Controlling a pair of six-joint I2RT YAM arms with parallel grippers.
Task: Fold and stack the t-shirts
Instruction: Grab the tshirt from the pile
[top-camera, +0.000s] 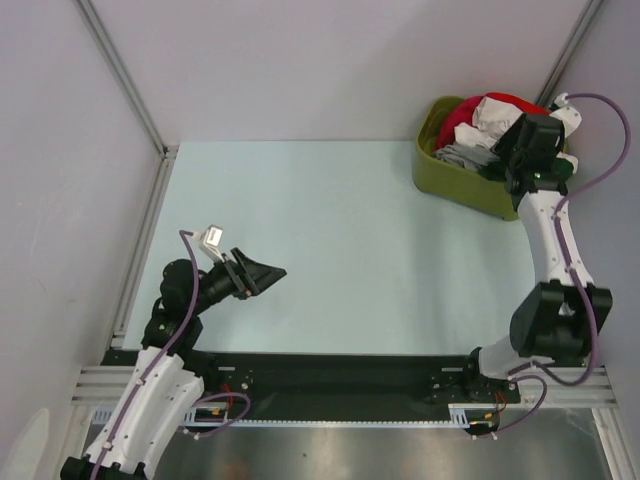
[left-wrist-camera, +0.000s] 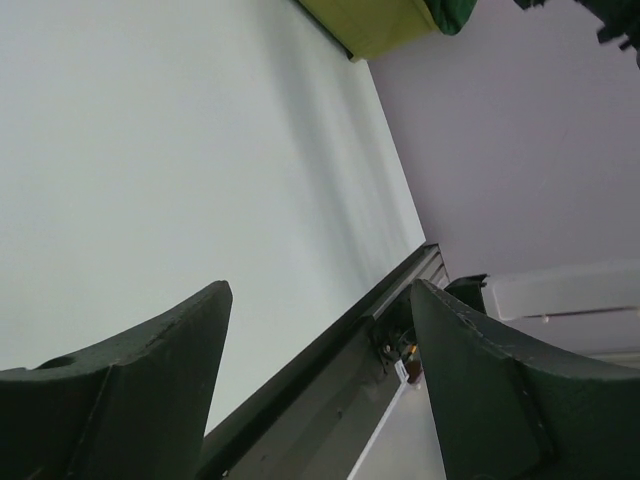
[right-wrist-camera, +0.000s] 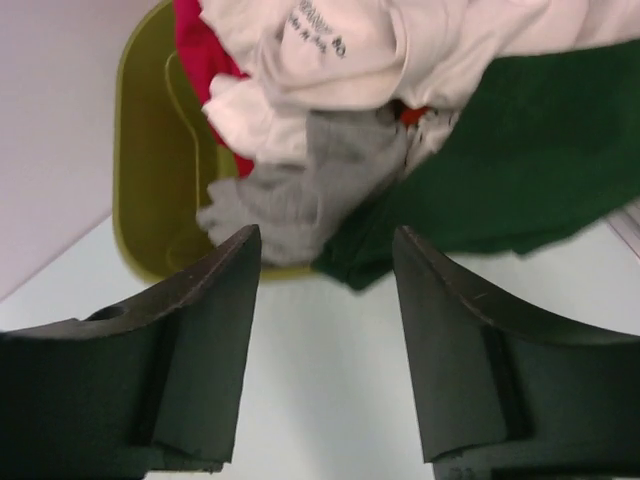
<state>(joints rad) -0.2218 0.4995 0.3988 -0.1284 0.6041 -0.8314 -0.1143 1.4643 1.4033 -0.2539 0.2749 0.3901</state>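
Observation:
The t-shirts lie crumpled in an olive-green tub (top-camera: 450, 178) at the back right. In the right wrist view a cream-white shirt with black lettering (right-wrist-camera: 350, 40) lies on top, and a dark green shirt (right-wrist-camera: 520, 170) hangs over the rim. My right gripper (right-wrist-camera: 325, 240) is open and empty, just above the tub's near edge (top-camera: 503, 165), close to the green shirt's hanging corner. My left gripper (top-camera: 272, 272) is open and empty above the table's left side, far from the tub; its wrist view (left-wrist-camera: 320, 288) shows table, rail, wall and a corner of the tub.
A red garment (right-wrist-camera: 200, 50) and a grey one (right-wrist-camera: 300, 195) are in the tub (right-wrist-camera: 150, 170) too. The pale table (top-camera: 340, 240) is bounded by grey walls, a metal rail (top-camera: 140, 250) on the left and a black rail (top-camera: 330, 365) at the front.

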